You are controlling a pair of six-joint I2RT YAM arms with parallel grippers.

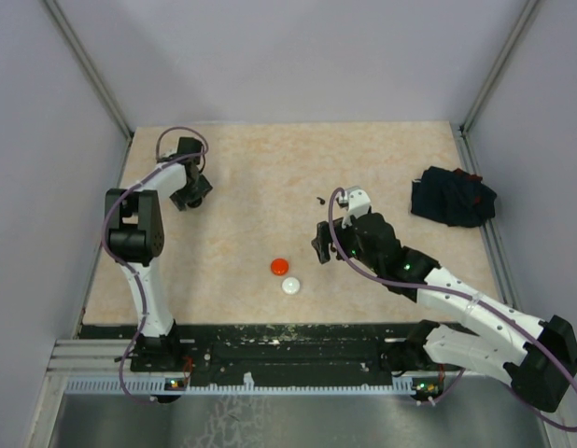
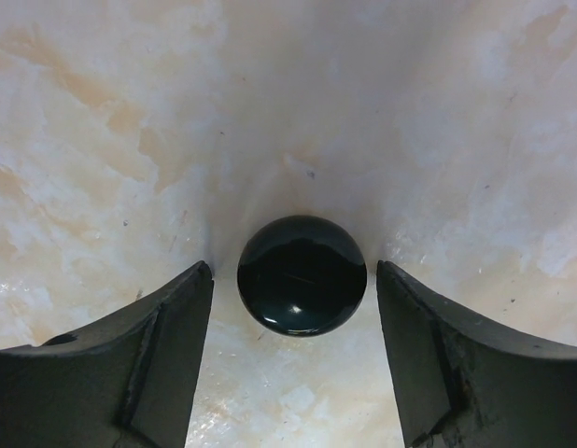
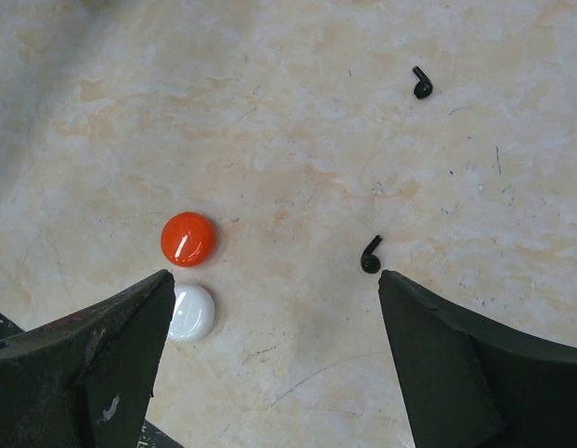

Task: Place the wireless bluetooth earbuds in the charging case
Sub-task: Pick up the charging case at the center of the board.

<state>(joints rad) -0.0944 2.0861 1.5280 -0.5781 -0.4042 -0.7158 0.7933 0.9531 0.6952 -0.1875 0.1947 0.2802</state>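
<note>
A glossy round black charging case (image 2: 302, 275) lies on the table between the fingers of my left gripper (image 2: 293, 271), which is open, with a narrow gap on each side. In the top view this gripper (image 1: 190, 194) is at the far left and hides the case. My right gripper (image 3: 273, 277) hangs open over the table's middle with nothing in it. One tiny black earbud (image 3: 370, 256) lies just off its right fingertip, a second black earbud (image 3: 421, 84) farther away. A red-orange round case (image 3: 188, 239) and a white one (image 3: 191, 312) lie by its left fingertip.
A dark navy cloth bundle (image 1: 452, 196) lies at the far right of the marbled table (image 1: 270, 168). The red-orange case (image 1: 280, 267) and white case (image 1: 290, 286) sit near the front middle. Grey walls close in the table on three sides.
</note>
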